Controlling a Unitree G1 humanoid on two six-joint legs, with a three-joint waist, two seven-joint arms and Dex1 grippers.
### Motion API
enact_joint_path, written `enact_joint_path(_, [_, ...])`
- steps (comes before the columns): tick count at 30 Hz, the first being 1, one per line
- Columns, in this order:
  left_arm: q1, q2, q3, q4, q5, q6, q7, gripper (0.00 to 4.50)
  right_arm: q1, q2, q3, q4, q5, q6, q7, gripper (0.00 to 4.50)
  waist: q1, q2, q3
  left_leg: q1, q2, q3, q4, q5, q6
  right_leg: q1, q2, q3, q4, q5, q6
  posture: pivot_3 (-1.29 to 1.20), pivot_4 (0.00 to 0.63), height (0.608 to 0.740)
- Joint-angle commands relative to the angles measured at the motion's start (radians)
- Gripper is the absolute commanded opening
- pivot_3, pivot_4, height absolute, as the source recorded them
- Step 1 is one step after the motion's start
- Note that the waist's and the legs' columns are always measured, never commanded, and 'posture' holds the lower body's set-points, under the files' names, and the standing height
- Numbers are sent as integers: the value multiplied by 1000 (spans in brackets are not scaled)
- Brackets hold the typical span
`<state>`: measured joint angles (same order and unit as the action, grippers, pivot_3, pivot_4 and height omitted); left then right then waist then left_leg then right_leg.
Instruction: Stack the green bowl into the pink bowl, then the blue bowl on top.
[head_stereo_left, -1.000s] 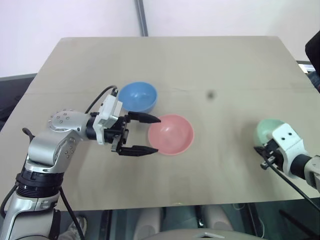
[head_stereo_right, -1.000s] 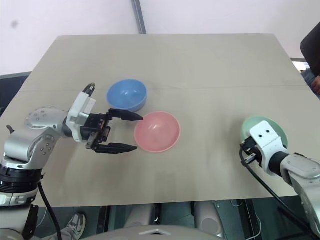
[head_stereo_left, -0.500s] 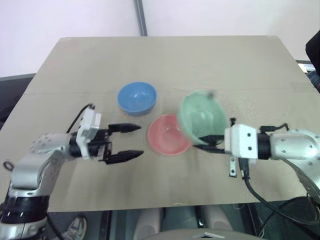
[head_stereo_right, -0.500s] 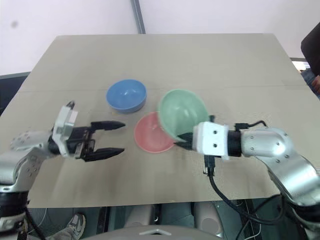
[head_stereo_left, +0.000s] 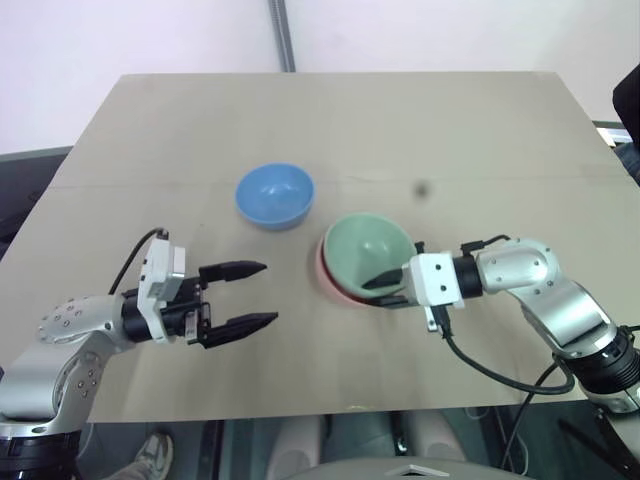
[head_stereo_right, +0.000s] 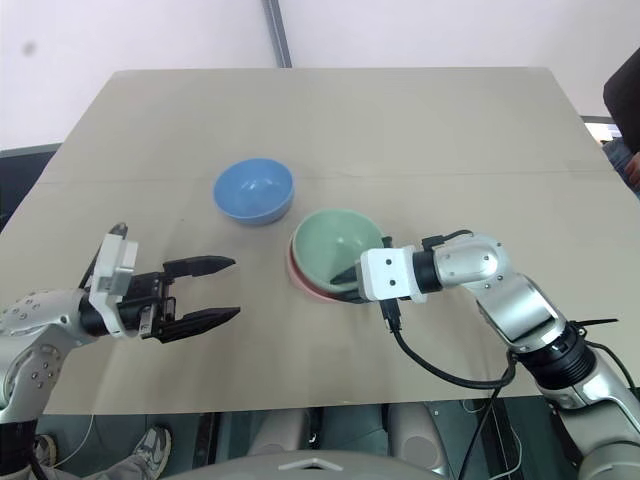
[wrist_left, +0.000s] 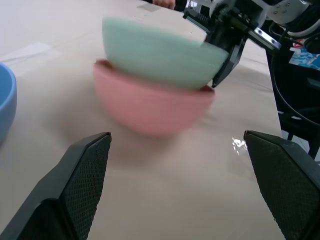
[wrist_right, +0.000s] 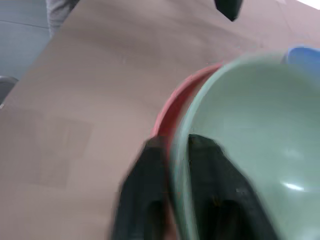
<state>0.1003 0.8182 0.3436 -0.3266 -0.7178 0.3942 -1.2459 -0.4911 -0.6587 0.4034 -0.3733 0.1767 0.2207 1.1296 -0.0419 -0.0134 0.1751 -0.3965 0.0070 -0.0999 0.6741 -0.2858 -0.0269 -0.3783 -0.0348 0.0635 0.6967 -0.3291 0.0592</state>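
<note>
The green bowl (head_stereo_left: 365, 245) sits nested in the pink bowl (head_stereo_left: 325, 272) near the table's middle, tilted a little. My right gripper (head_stereo_left: 372, 290) reaches in from the right and is shut on the green bowl's near rim (wrist_right: 177, 150), one finger inside and one outside. The blue bowl (head_stereo_left: 274, 194) stands alone just behind and to the left of the pair. My left gripper (head_stereo_left: 268, 293) hovers open and holding nothing to the left of the pink bowl, a short way from it. In the left wrist view the green bowl (wrist_left: 155, 55) shows on top of the pink bowl (wrist_left: 150, 107).
The tan table (head_stereo_left: 480, 140) has bare room on the right and at the back. A metal pole (head_stereo_left: 283, 35) rises behind the far edge. A person in dark clothing (head_stereo_left: 628, 95) stands at the right edge.
My right arm carried the green bowl from the table's right side leftward and lowered it into the pink bowl. My left gripper drew back to the left, away from the pink bowl, staying open.
</note>
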Motion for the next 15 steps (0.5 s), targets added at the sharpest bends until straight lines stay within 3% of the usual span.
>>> enact_joint_path(1, [15,-8,36,-29,-17,-27,3,4500,-17,31,-1,-25,-1,-21,-5,2599,0,0,0,0,0,0,0,0,0,0,0,0,0,0,0,0,150,740])
enact_joint_path(4, [14,-14,37,-23,-18,-33,10,4500,-22,56,-22,-42,0,-8,-29,4156,0,0,0,0,0,0,0,0,0,0,0,0,0,0,0,0,150,740])
enact_joint_path(5, [4,-18,38,-17,-21,-31,20,4500,-29,72,-52,-60,30,28,-53,4479,1,0,0,0,0,0,0,0,0,0,0,0,0,0,0,0,150,740])
enact_joint_path(10, [-109,-21,16,17,34,-32,123,4500,-47,97,-250,-210,275,266,-164,4479,6,1,0,-1,0,-2,0,0,0,0,0,-1,1,0,0,0,150,740])
enact_joint_path(15, [-277,9,-56,74,306,-127,322,4500,18,49,-394,-327,397,461,-295,4479,6,0,0,0,-2,-2,0,0,0,1,0,-2,0,0,0,0,150,740])
